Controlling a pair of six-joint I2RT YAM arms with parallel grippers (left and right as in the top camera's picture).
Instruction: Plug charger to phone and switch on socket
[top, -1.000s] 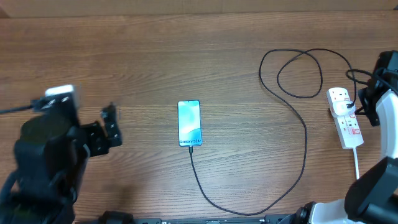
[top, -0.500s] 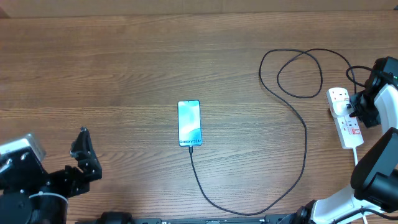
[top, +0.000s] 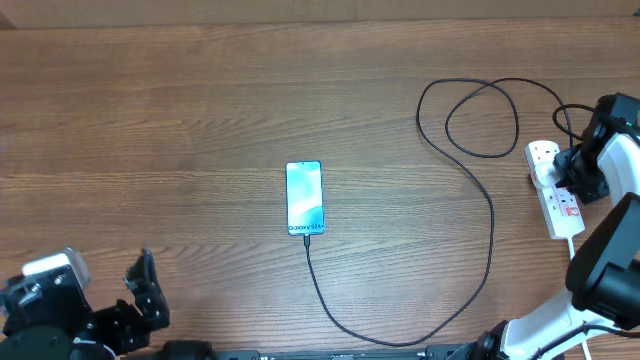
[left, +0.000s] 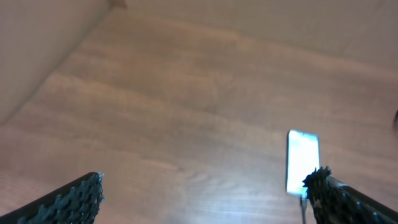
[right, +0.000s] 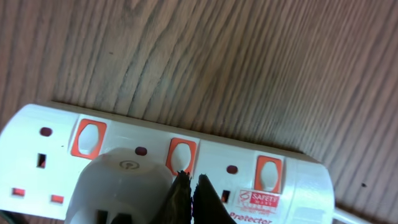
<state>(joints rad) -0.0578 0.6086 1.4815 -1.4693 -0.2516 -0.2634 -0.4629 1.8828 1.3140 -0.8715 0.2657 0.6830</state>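
Note:
The phone (top: 305, 197) lies mid-table with its light blue screen up; it also shows in the left wrist view (left: 302, 161). The black charger cable (top: 490, 220) runs from the phone's near end, loops right and back to a white plug (right: 121, 186) in the socket strip (top: 556, 195). My right gripper (right: 189, 183) is shut, its tips just below the middle orange switch (right: 180, 155) of the strip (right: 292, 180). My left gripper (left: 202, 193) is open and empty at the front left (top: 140, 290).
The strip's white cord (top: 575, 265) runs toward the front right edge. The strip carries three orange switches. A beige wall (left: 37, 50) rises along the left side in the left wrist view. Bare wood lies between the phone and the left arm.
My left arm has pulled back from over the table's left side to the front left corner. My right gripper has shifted slightly over the socket strip.

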